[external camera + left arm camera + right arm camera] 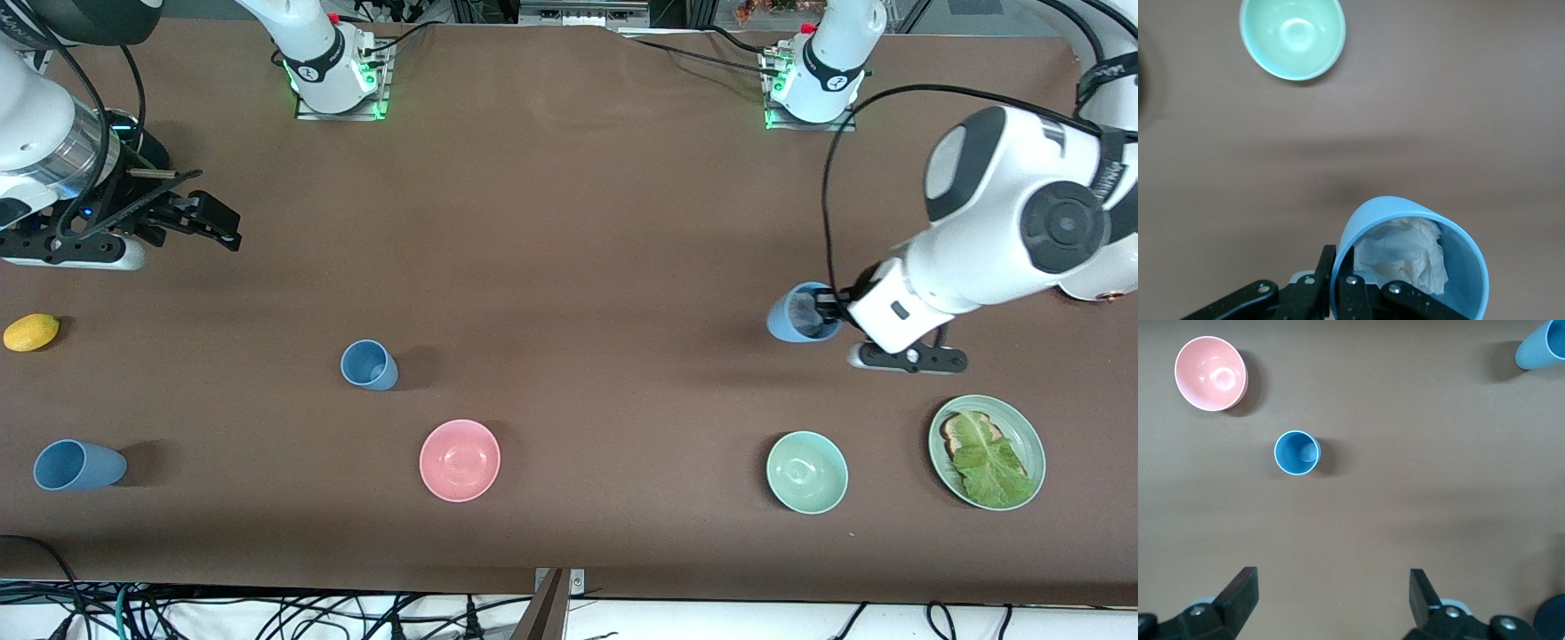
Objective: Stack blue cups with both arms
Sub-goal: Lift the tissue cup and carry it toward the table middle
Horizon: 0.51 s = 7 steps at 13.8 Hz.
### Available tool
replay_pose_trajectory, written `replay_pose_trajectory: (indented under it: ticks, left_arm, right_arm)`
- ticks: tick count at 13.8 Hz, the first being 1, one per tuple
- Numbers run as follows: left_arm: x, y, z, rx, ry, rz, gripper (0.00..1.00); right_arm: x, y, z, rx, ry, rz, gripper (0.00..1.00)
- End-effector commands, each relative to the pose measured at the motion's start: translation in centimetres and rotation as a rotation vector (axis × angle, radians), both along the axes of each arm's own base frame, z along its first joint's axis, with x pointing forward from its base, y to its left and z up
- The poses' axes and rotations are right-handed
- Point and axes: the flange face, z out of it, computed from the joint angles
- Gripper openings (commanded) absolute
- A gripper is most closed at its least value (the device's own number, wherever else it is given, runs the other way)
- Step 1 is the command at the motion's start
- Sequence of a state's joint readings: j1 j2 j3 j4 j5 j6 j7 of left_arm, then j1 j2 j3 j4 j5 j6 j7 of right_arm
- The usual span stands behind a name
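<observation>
Front view: three small matte light-blue tapered cups are on record. One is held by the left gripper [831, 313]; one upright cup [369, 364] stands mid-table toward the right arm's end; one outer cup [78, 465] stands nearer the front camera, close to the table edge at the right arm's end.
Held cup: the held blue cup [803, 313] is over the table at the left arm's end, above a spot farther from the camera than the mint-green bowl [806, 472].
Left jaws: closed on the cup's rim, one finger inside and one outside the wall, as the left wrist view shows [1345, 283].
Cup contents: crumpled white paper [1405, 257] sits inside the held cup [1415, 257]; judged likely to obstruct nesting.
Right gripper: the right gripper [1331, 593] waits, jaws spread wide, over bare brown table [569, 267] farther from the camera than the upright cup [1297, 453].
Handling: judged light, rigid and smooth-walled; thin rim suits a pinch over one wall, near the top. A one-sided hold may let the cup tilt.
Bystanders: glossy pink bowl [460, 460], yellow lemon [31, 332], green plate [1029, 436] bearing toast and a lettuce leaf.
</observation>
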<state>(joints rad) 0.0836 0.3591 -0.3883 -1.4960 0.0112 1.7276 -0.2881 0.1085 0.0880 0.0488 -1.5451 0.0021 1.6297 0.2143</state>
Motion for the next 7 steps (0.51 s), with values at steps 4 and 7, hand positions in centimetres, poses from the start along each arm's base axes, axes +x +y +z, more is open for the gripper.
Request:
replay_pose_trajectory:
  ticks: [4,7]
  left_arm:
    - [-3.2,-9.3,0.8,0.034,0.030,0.183,0.00]
    - [-4.8,-14.2,0.1,0.040,0.035,0.257,0.00]
  right_arm:
    - [0.0,-0.3,0.0,-0.004,0.005,-0.001,1.00]
    - [0.0,-0.3,0.0,-0.004,0.007,-0.001,1.00]
